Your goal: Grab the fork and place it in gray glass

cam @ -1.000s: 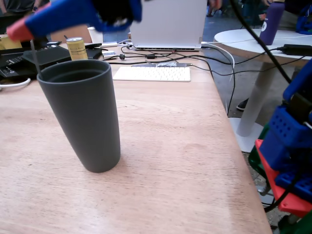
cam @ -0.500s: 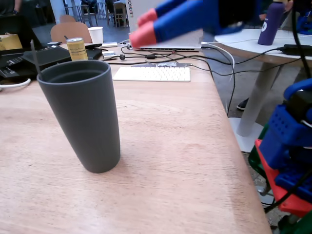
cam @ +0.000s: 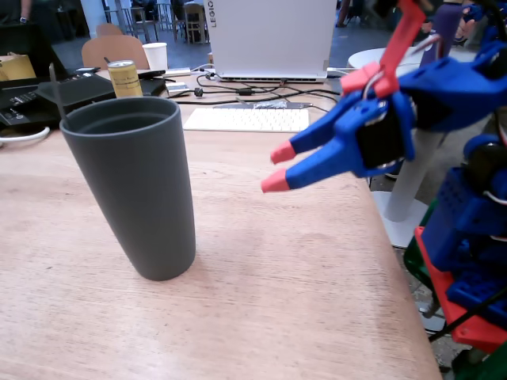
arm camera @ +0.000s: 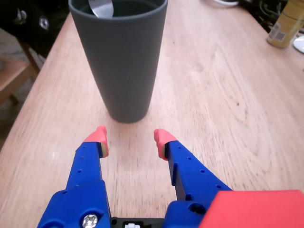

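Fork in gray glass; fingers spread, empty.
Fork (arm camera: 100, 8) end shows inside gray glass (cam: 131, 186) on table (cam: 277, 261); gripper (arm camera: 129, 140) near it; far laptop (cam: 269, 36) reads "LEGIO".

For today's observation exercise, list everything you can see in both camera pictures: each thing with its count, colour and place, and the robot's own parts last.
gray glass: one, dark gray, upright on the table, left in the fixed view.
fork: one, silver, only a tip shows inside the glass in the wrist view.
table: one, light wood, under everything.
drink can: one, yellow, behind the glass.
paper cup: one, white, beside the can.
keyboard: one, white, far side of the table.
laptop: one, white, behind the keyboard.
gripper: one, blue with red tips, open, empty, short of the glass.
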### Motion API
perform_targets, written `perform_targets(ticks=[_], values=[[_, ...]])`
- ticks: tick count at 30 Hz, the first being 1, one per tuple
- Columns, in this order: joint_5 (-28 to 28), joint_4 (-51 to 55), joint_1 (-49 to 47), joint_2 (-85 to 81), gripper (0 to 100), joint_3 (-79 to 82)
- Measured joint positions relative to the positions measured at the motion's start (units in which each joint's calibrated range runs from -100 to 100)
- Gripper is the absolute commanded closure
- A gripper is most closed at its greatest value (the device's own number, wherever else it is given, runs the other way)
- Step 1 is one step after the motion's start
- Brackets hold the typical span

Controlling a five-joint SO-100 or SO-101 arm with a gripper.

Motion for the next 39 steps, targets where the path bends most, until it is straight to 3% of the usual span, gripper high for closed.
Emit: perform_targets(ticks=[10, 15, 39], values=[[-4.05, -0.17, 0.09, -4.93, 79, 14.7], [-4.05, -0.08, 0.09, -4.93, 100, 14.88], [-3.81, 0.0, 0.09, -4.93, 100, 14.88]])
